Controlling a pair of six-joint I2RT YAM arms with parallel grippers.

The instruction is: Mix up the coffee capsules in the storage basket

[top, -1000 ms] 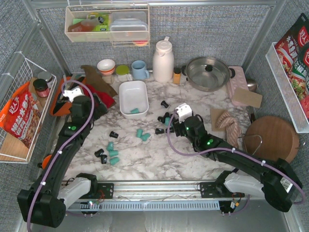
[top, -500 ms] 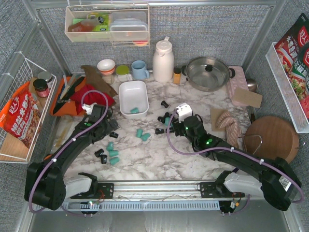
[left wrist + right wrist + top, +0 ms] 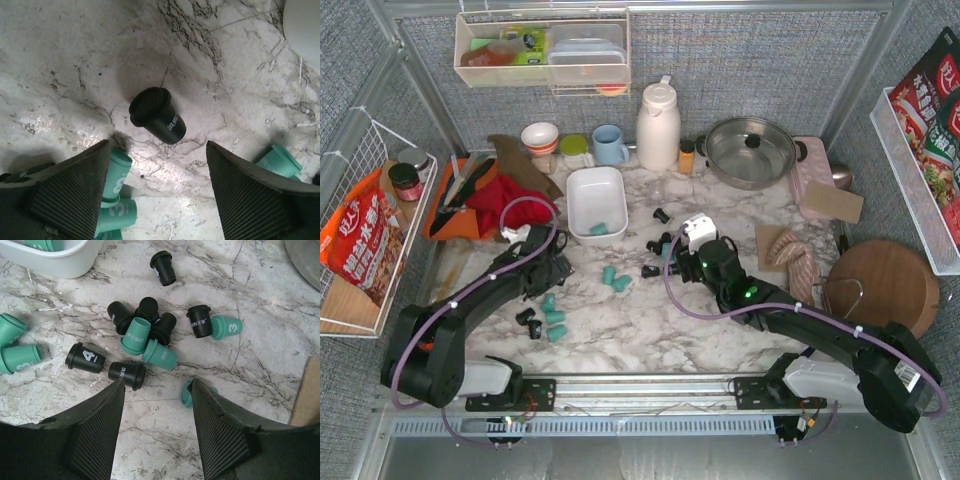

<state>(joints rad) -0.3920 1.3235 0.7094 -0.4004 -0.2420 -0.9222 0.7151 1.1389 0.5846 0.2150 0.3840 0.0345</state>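
Note:
The white storage basket (image 3: 572, 208) stands at the back centre with one teal coffee capsule (image 3: 600, 229) inside. More teal and black capsules lie loose on the marble: a teal pair (image 3: 615, 278), a mixed group (image 3: 550, 318) and a cluster (image 3: 148, 329) ahead of the right gripper. My left gripper (image 3: 552, 270) hovers open just short of one black capsule (image 3: 157, 116), which lies on its side ahead of the fingertips (image 3: 157, 149). Teal capsules (image 3: 116, 172) lie beside the left finger. My right gripper (image 3: 157, 385) is open over bare marble, with a teal capsule (image 3: 187, 392) at its right finger.
A white jug (image 3: 658, 125), blue mug (image 3: 610, 145), small orange-capped jar (image 3: 687, 156) and lidded pan (image 3: 750, 150) line the back. A red cloth (image 3: 510, 205) and an orange tray (image 3: 455, 212) lie at the left. A round wooden board (image 3: 885, 285) lies at the right.
The left arm swung from the back left, over the red cloth, down toward the black capsule near the basket, and its jaws narrowed slightly. The right arm has not moved.

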